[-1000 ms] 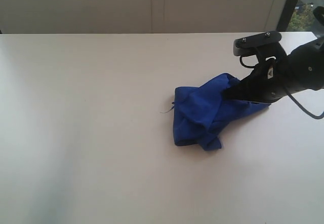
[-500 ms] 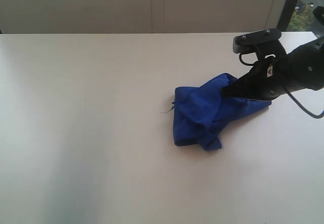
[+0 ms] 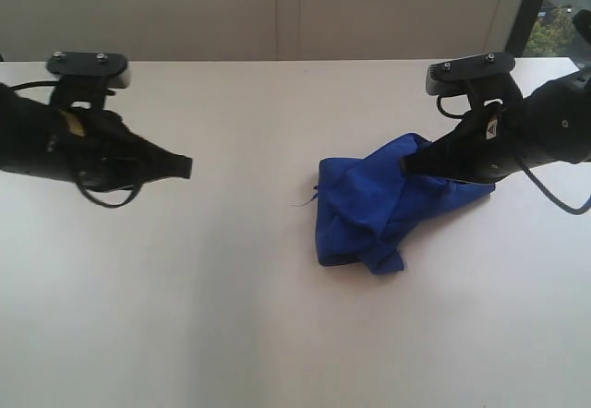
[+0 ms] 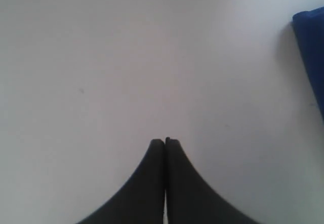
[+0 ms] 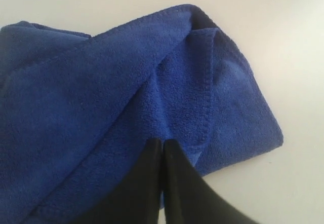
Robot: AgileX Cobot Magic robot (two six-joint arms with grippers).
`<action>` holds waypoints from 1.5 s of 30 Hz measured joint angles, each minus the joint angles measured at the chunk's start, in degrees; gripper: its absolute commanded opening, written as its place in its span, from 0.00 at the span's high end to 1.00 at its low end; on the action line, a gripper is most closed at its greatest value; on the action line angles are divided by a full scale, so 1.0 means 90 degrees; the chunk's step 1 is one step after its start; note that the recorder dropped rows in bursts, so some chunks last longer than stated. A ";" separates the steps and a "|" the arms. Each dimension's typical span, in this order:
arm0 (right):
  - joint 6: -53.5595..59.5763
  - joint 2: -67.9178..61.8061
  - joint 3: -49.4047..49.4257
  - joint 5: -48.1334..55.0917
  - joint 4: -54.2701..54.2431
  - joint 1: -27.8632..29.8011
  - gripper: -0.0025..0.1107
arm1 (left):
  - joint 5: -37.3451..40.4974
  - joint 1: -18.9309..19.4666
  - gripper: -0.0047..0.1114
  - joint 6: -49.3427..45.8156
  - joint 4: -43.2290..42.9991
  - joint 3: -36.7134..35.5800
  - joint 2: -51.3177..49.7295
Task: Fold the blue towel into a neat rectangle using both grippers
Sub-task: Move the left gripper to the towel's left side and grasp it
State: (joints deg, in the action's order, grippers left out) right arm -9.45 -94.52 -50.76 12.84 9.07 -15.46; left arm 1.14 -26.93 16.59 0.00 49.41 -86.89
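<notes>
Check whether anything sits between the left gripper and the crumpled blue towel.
Nothing visible. Only bare white tabletop lies between the slim black left gripper, shut, and the crumpled royal-blue cloth towel.

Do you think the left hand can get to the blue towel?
Probably yes. Only bare table lies between the left hand and the blue towel; nothing stands in the way, though the hand is shut.

Looks like a lab or office room here: bare white table (image 3: pixel 231 334), pale panelled wall (image 3: pixel 166 11) at twelve o'clock, window (image 3: pixel 565 16) at two.
</notes>
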 measured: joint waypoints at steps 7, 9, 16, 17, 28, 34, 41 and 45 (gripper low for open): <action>0.0000 0.0000 0.0207 -0.0287 -0.0016 0.0000 0.98 | 0.0824 -0.0364 0.96 0.0098 0.0000 0.1311 -0.1176; 0.0000 0.0000 0.0218 -0.0303 -0.0016 0.0000 0.98 | 0.1356 -0.0414 0.96 -0.0202 0.0213 0.1737 -0.1397; 0.0000 0.0000 0.0218 -0.0328 -0.0016 0.0000 0.98 | 0.3494 -0.0361 0.96 -0.2333 0.1872 0.3120 -0.1699; 0.0000 0.0000 0.0218 -0.0328 -0.0016 0.0000 0.98 | 0.3615 -0.0350 0.96 -0.2457 0.1963 0.3252 -0.1742; 0.0000 0.0000 0.0218 -0.0328 -0.0016 0.0000 0.98 | 0.3506 -0.0350 0.96 -0.2454 0.2721 0.3543 -0.2754; 0.0000 0.0000 0.0218 -0.0306 -0.0016 0.0000 0.98 | 0.3285 -0.0350 0.84 -0.3856 0.4766 0.3543 -0.3171; 0.0000 0.0000 0.0218 -0.0291 -0.0016 0.0000 0.98 | 0.2980 -0.0375 0.55 -0.5382 0.6401 0.3581 -0.3257; 0.0000 0.0000 0.0218 -0.0291 -0.0016 0.0000 0.98 | 0.2735 -0.0578 0.55 -0.6018 0.6934 0.3595 -0.3628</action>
State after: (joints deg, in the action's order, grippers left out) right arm -9.45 -94.52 -48.80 10.22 8.93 -15.46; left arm 25.76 -32.14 -37.57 62.40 81.76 -119.54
